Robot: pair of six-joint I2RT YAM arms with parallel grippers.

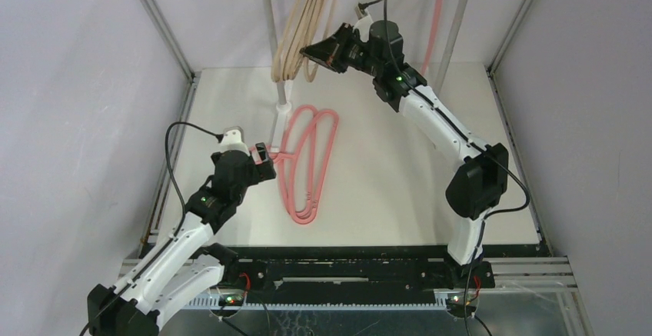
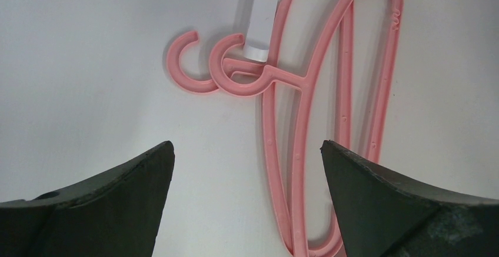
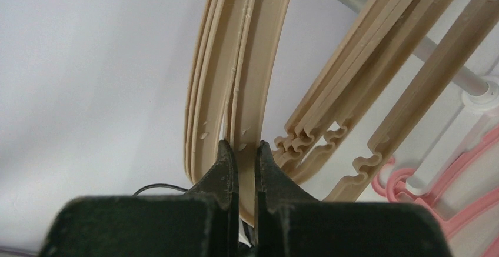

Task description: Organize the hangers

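Two or three salmon pink hangers [image 1: 307,163] lie stacked flat on the table, hooks pointing left by the rack pole's foot. My left gripper [image 1: 265,154] is open just above their hooks; in the left wrist view the pink hangers [image 2: 306,122] lie ahead and between my spread fingers [image 2: 117,192]. Several beige hangers [image 1: 304,24] hang from the rack at the back. My right gripper [image 1: 319,53] is raised there and shut on the arm of one beige hanger [image 3: 259,74]. One pink hanger [image 1: 438,13] hangs at the rack's right side.
Two grey upright rack poles [image 1: 271,21] [image 1: 460,21] stand at the back; the left pole's white foot [image 1: 281,109] rests beside the pink hooks. White enclosure walls close in the table on the left, right and back.
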